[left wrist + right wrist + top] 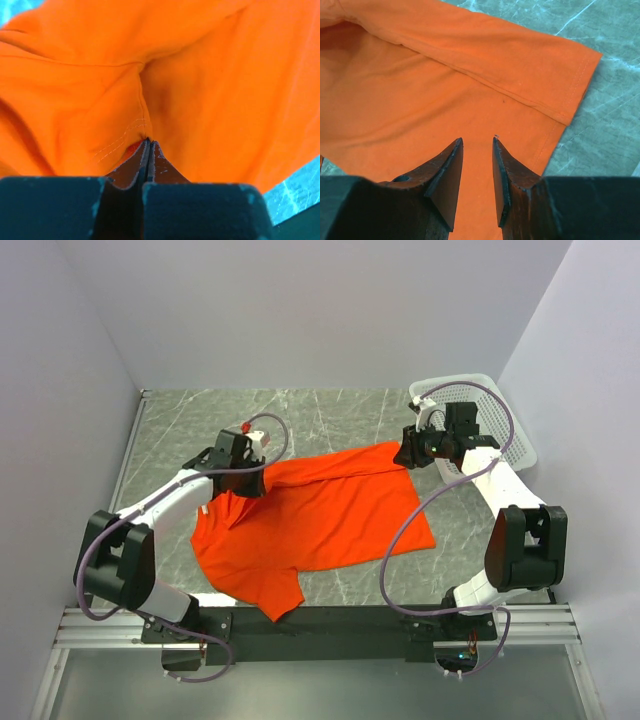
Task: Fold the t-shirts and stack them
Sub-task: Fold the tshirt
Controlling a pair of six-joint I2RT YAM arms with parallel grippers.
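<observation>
One bright orange-red t-shirt (320, 525) lies spread and rumpled on the grey marbled table, with a strip along its far edge folded over. At the shirt's far left edge my left gripper (255, 485) is shut on the cloth. In the left wrist view its jaws (148, 141) meet at a stitched hem of the t-shirt (225, 90), which bunches at their tips. My right gripper (405, 455) hovers over the shirt's far right corner. Seen from the right wrist, the gripper (477, 140) is open above the t-shirt (420, 100), with nothing between its fingers.
A white mesh basket (500, 420) stands at the back right, just behind the right arm. Grey walls close in the table on the left, back and right. Bare table (300, 410) lies beyond the shirt.
</observation>
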